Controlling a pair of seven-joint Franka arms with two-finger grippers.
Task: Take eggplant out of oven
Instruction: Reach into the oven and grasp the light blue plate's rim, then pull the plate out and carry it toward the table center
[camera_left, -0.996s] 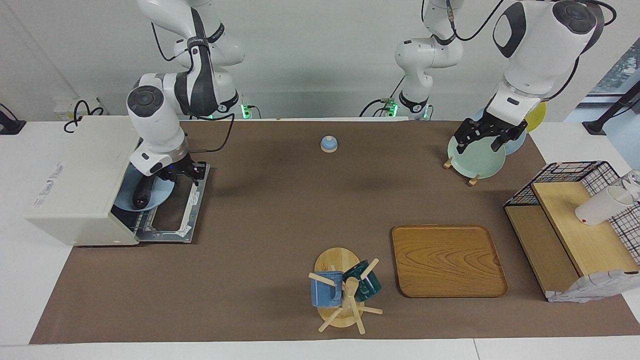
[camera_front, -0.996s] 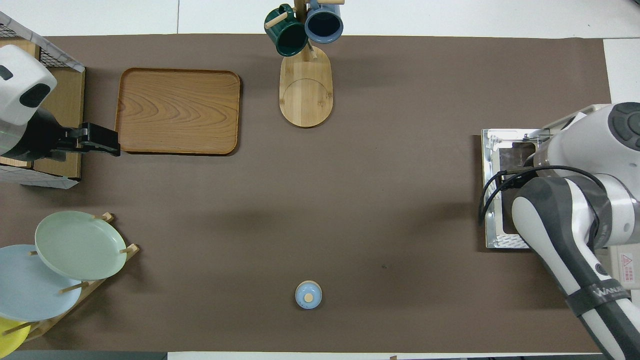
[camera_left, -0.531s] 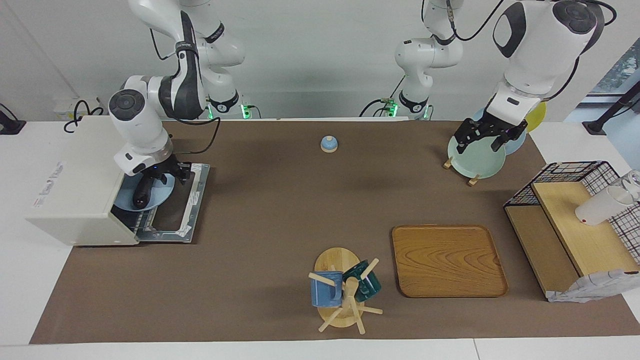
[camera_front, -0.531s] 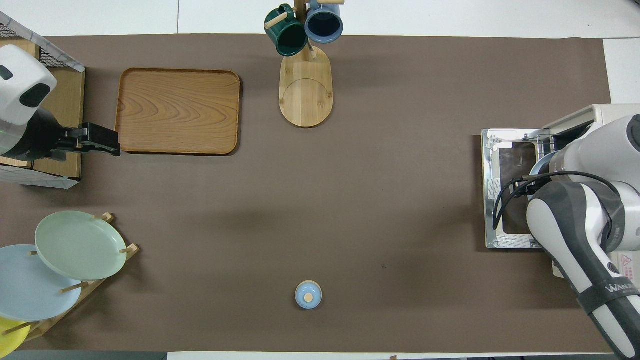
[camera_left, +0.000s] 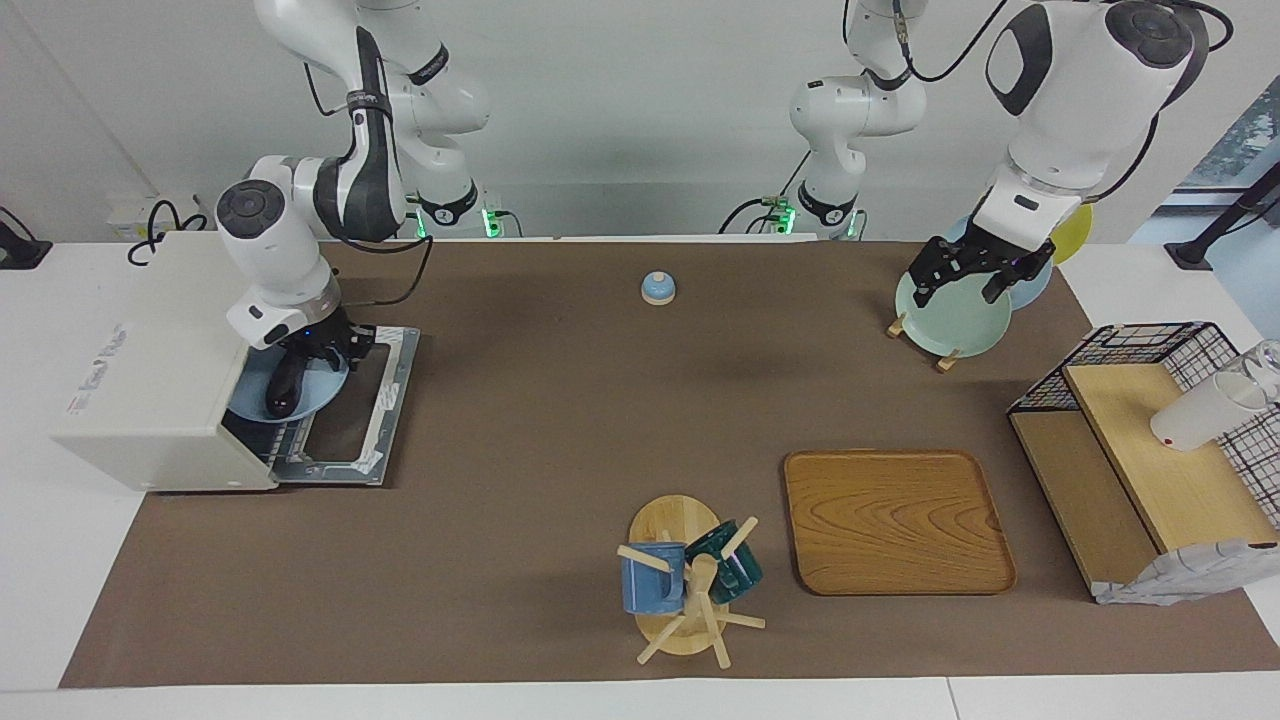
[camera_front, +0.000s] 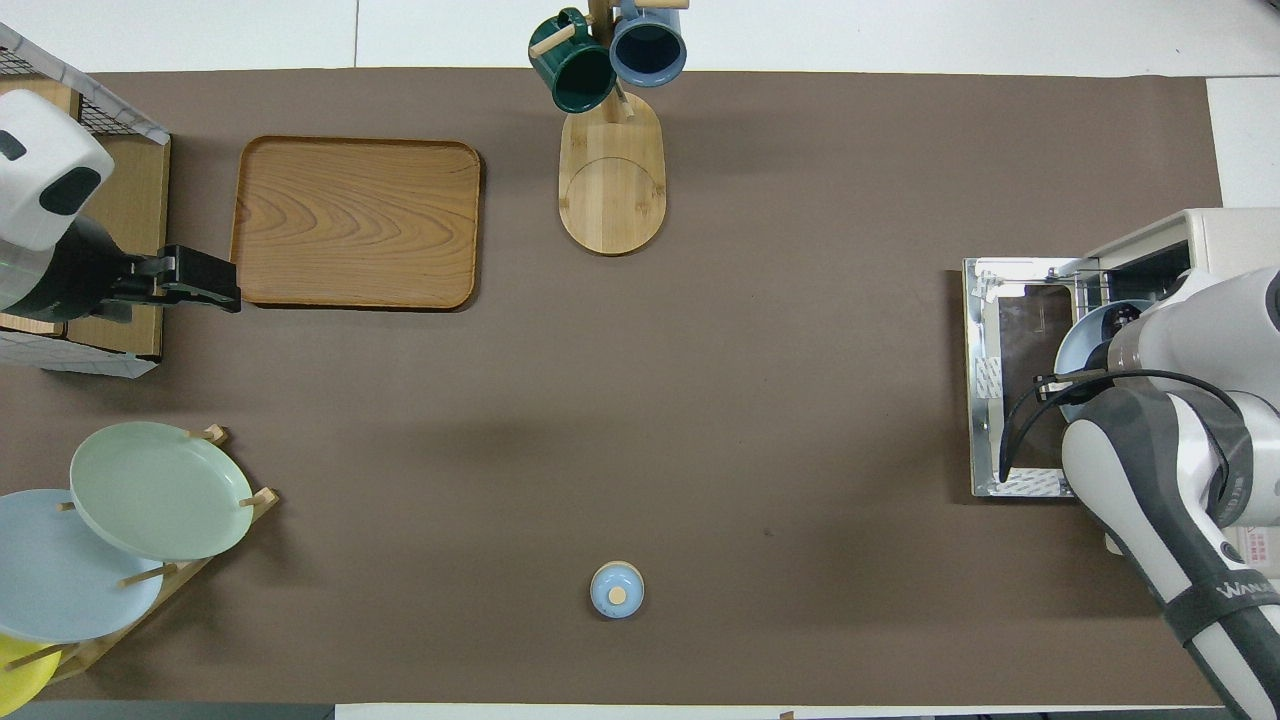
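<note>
Dark purple eggplant (camera_left: 284, 383) lies on the blue plate (camera_left: 318, 392) in the oven (camera_left: 160, 372) mouth, above the dropped door; its long axis runs from the robots' side outward. Right gripper (camera_left: 318, 352) sits at the plate's rim, beside the eggplant — fingers closing in, but a firm grip can't be confirmed. Left gripper (camera_left: 968, 272) waits open near the wooden tray, well apart from the oven.

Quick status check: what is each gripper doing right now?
Left gripper: open, empty, waiting near the wooden tray.
Right gripper: at the blue plate's rim in the oven; grip cannot be told.
</note>
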